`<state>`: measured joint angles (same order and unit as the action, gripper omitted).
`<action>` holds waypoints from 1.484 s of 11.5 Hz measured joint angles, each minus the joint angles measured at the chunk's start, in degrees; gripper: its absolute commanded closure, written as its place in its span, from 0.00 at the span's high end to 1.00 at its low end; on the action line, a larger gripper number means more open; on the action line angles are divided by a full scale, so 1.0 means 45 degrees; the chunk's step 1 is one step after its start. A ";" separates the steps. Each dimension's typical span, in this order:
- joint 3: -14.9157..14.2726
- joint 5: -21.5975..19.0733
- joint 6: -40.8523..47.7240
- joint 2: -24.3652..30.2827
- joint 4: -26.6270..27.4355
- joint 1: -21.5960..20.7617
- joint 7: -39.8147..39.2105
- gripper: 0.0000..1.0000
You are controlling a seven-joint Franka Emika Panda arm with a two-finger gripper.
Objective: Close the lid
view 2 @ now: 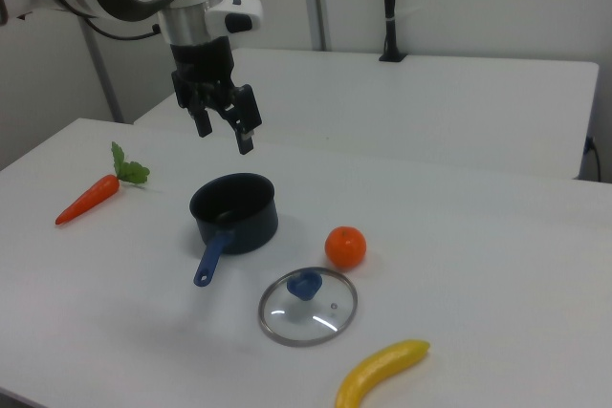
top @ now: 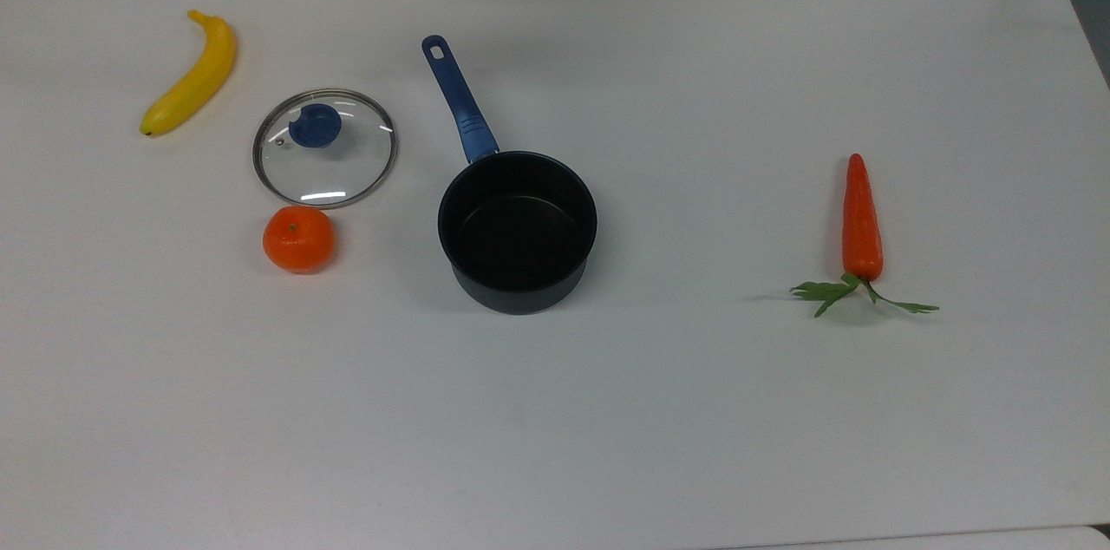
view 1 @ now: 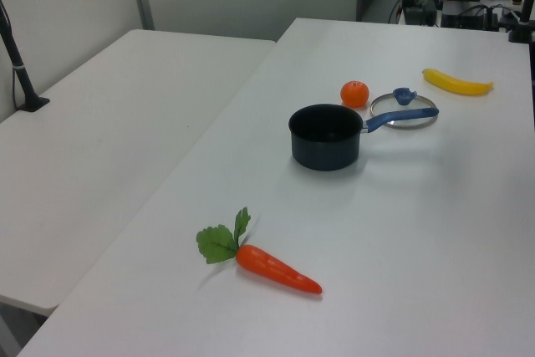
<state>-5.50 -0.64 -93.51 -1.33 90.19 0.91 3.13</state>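
The round clear glass lid [top: 325, 148] with a metal rim and a blue knob lies flat on the white table, to the top view's left of the saucepan. The dark saucepan [top: 518, 229] stands open and empty, its blue handle [top: 457, 96] pointing to the far side in the top view. In the left view the lid [view 1: 405, 111] lies behind the saucepan [view 1: 326, 135]. In the right view the lid [view 2: 308, 306] lies in front of the saucepan [view 2: 234, 211], and my gripper [view 2: 225, 135] hangs open in the air above the pan's far side, holding nothing.
A banana [top: 192, 75] lies just beyond the lid at the top view's left. An orange [top: 298, 238] sits touching or nearly touching the lid's near rim. A carrot [top: 861, 225] with green leaves lies far to the top view's right. A second white table [view 1: 109, 114] adjoins.
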 measured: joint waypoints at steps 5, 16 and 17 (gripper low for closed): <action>0.0110 0.0115 0.0787 0.0157 -0.0004 -0.0108 -0.0041 1.00; 0.0148 0.0120 0.0805 0.0145 0.0006 -0.0096 -0.0041 1.00; 0.0148 0.0120 0.0805 0.0140 0.0008 -0.0096 -0.0041 1.00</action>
<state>-4.84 -0.10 -89.89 -0.71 90.22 0.48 2.94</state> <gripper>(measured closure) 0.000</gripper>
